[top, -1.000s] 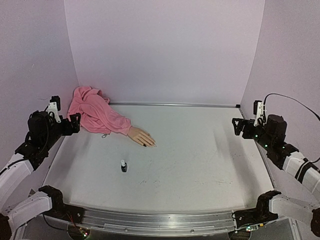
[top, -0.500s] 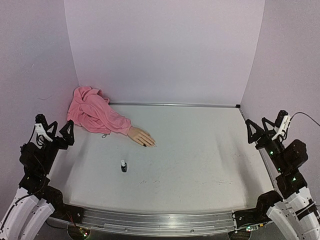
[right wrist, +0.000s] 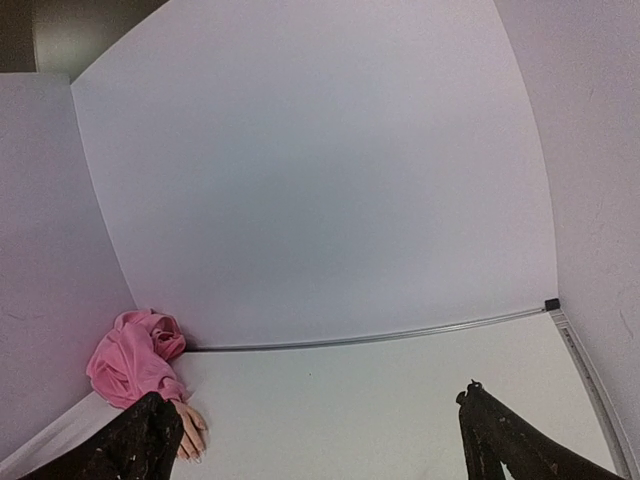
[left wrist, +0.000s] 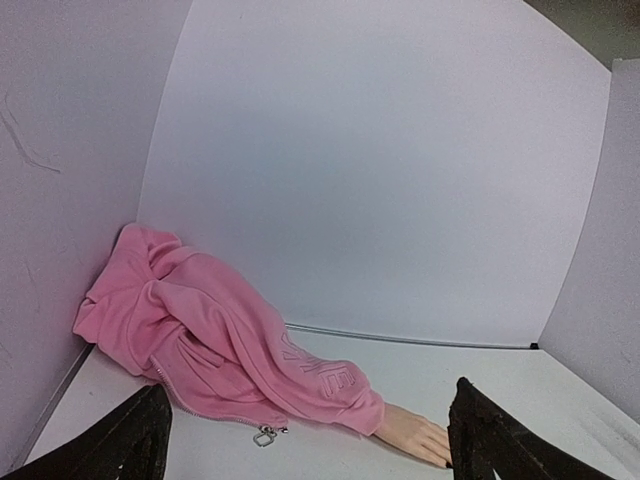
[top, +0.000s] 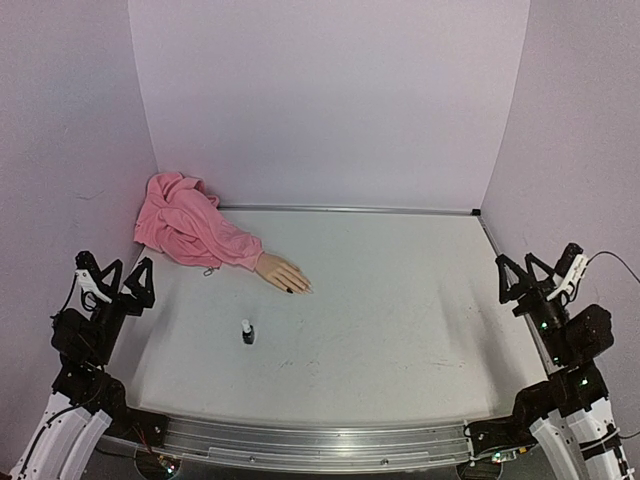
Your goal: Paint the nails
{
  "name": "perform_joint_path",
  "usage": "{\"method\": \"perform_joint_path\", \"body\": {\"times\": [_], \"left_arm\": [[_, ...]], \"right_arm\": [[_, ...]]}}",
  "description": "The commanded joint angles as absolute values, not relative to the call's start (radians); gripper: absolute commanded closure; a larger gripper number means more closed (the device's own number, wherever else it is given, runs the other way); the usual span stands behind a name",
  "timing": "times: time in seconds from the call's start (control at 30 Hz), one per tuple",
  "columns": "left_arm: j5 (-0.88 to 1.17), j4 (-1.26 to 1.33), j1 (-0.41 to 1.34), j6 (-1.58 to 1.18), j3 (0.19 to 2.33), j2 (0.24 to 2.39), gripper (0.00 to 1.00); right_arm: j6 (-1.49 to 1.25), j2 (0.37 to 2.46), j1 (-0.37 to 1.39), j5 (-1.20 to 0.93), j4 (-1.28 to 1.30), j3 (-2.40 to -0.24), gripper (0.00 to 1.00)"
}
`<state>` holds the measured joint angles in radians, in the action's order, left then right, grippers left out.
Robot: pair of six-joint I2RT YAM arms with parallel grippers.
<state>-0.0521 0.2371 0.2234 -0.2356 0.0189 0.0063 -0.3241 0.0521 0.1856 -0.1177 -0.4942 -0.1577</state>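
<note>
The beige mannequin hand (top: 281,274) lies palm down on the white table, coming out of a pink sleeve (top: 222,245). Its nails are tiny, and at least one fingertip nail (top: 290,291) looks dark. The hand (left wrist: 415,436) also shows in the left wrist view and, small, as the hand (right wrist: 190,432) in the right wrist view. My left gripper (top: 115,265) hovers open at the left edge, well short of the hand. My right gripper (top: 522,266) is open at the right edge, far from it. Both the left gripper (left wrist: 308,398) and the right gripper (right wrist: 310,392) are empty.
A small polish bottle (top: 247,332) with a white cap stands upright in front of the hand. The bunched pink hoodie (top: 175,210) fills the back left corner. Lilac walls close the table in at the back and on both sides.
Both arms have drawn back and dropped toward the near corners, their grippers now tipped upward. The jaws stayed open. Hand and bottle have not moved.
</note>
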Motion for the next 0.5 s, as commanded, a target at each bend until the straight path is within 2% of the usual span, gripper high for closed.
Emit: {"method": "perform_joint_path", "body": {"times": [0.0,0.47], "left_arm": [[-0.038,0.274,0.225,-0.230,0.041,-0.106,0.02],[-0.038,0.267,0.225,-0.213,0.049,-0.074,0.02]], "right_arm": [[-0.362,0.083,0.185,-0.101,-0.544,-0.171,0.02],[-0.385,0.047,0.185,-0.041,-0.546,-0.153,0.02]]}}
